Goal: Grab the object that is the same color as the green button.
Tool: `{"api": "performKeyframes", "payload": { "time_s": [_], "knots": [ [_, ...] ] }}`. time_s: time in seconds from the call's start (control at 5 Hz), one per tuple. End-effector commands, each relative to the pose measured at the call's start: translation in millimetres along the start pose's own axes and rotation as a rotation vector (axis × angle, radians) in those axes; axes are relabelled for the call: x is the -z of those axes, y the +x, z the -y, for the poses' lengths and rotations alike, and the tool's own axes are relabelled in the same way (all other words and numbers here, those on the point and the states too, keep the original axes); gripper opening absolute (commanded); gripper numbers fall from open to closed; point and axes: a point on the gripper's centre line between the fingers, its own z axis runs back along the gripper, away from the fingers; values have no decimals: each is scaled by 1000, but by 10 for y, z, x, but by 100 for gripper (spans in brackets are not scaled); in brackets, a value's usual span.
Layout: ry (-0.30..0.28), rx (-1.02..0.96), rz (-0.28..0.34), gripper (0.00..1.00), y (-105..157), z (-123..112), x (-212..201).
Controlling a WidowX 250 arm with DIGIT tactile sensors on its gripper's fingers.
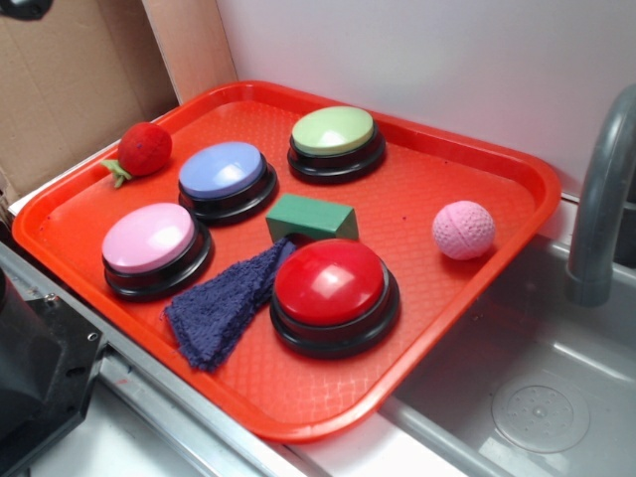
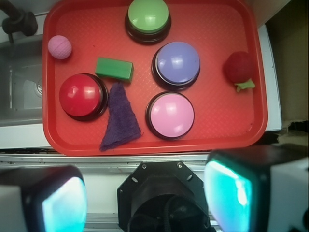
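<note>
A red tray sits on a counter beside a steel sink. Near the tray's middle in the exterior view lies the dark green block, untouched. The green button stands at its 12 o'clock, the blue button at 10, the red button at 6, a navy cloth at 7. The gripper hangs well clear of the tray, its fingers spread apart with nothing between them.

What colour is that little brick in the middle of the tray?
Dark green; the brick shows best in the wrist view.
</note>
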Motion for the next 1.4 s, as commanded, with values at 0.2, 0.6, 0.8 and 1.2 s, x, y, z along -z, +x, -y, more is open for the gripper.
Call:
{"api": "performKeyframes", "payload": {
  "time_s": [0.2, 0.6, 0.8, 1.2],
  "knots": [
    [99, 554, 84, 100, 524, 158, 424],
    [59, 911, 153, 100, 826, 282, 898],
    [54, 1056, 155, 100, 926, 288, 1159],
    [-10, 1184, 193, 100, 1084, 318, 1653]
  ]
}}
